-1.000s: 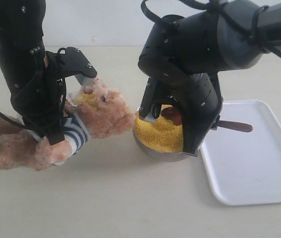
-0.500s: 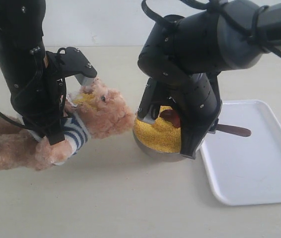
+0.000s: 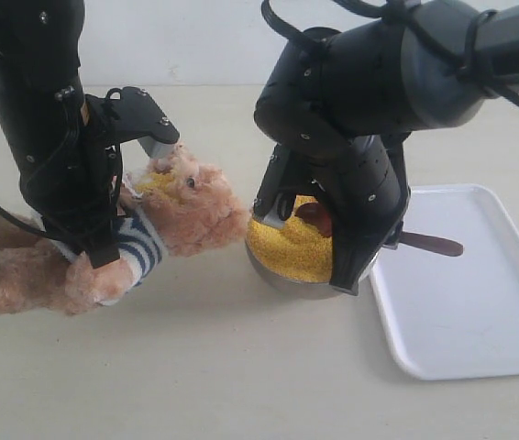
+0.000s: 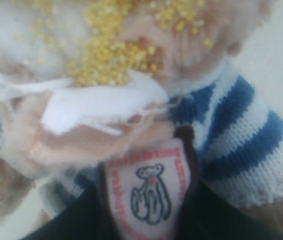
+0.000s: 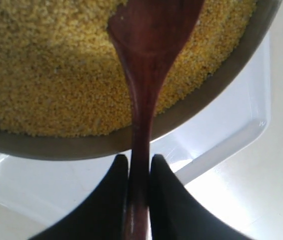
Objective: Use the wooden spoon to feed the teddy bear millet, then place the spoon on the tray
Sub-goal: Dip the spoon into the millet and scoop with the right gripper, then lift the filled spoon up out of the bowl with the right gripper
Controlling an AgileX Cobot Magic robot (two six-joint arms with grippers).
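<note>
The pale table [image 3: 241, 385] carries everything, and the metal bowl [image 3: 282, 275] stands near its middle. The teddy bear [image 3: 195, 215] lies to the left of the bowl in the exterior view, its head raised and its snout close to the bowl's rim. The left gripper [image 3: 131, 202] is clamped on the bear, both fingers down by the striped shirt. The white tray [image 3: 480, 321] sits just to the right of the bowl, its near edge under the bowl's side in the right wrist view. The millet [image 3: 296, 243] fills the bowl in a yellow mound. The right gripper [image 5: 138, 170] is closed tight on the handle of the wooden spoon [image 5: 144, 90]. The spoon's oval end rests on the millet inside the bowl, and its handle reaches out past the rim on the tray side. The badge [image 4: 149, 192] on the bear's chest and loose grains [image 4: 111, 45] scattered on the fur near it show in the left wrist view, away from the bowl.
</note>
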